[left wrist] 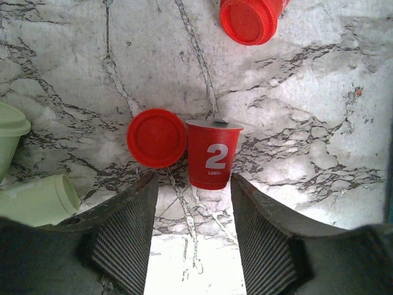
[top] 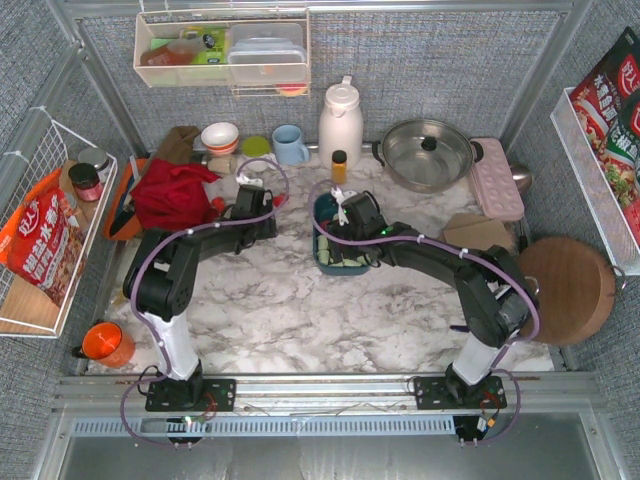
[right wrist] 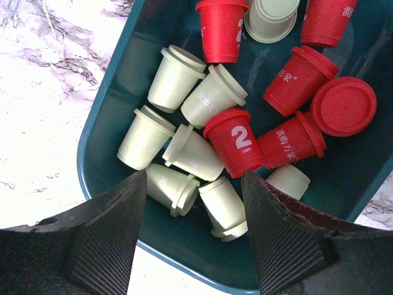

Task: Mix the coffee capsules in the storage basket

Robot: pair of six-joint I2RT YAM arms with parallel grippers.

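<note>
The storage basket [top: 322, 250] is a dark teal tray at the table's middle. In the right wrist view its floor [right wrist: 344, 178] holds several pale green coffee capsules [right wrist: 193, 153] and several red ones [right wrist: 236, 142], lying jumbled. My right gripper [right wrist: 193, 184] hangs open over the basket's near end, holding nothing. My left gripper [top: 252, 190] is left of the basket, low over the marble. Its jaws [left wrist: 195, 184] stand apart and empty. Just beyond the tips lies a red capsule marked "2" [left wrist: 214, 161], touching another red one [left wrist: 156, 137]. A third red one [left wrist: 249, 19] and two green ones [left wrist: 37, 200] lie nearby.
A red cloth [top: 172, 193] lies left of the left gripper. Behind stand a light-blue mug [top: 290, 145], a white jug [top: 340, 122], a steel pot [top: 428, 152] and a pink tray [top: 496, 178]. A round wooden board [top: 567, 285] is at right, an orange cup [top: 107, 343] at near left.
</note>
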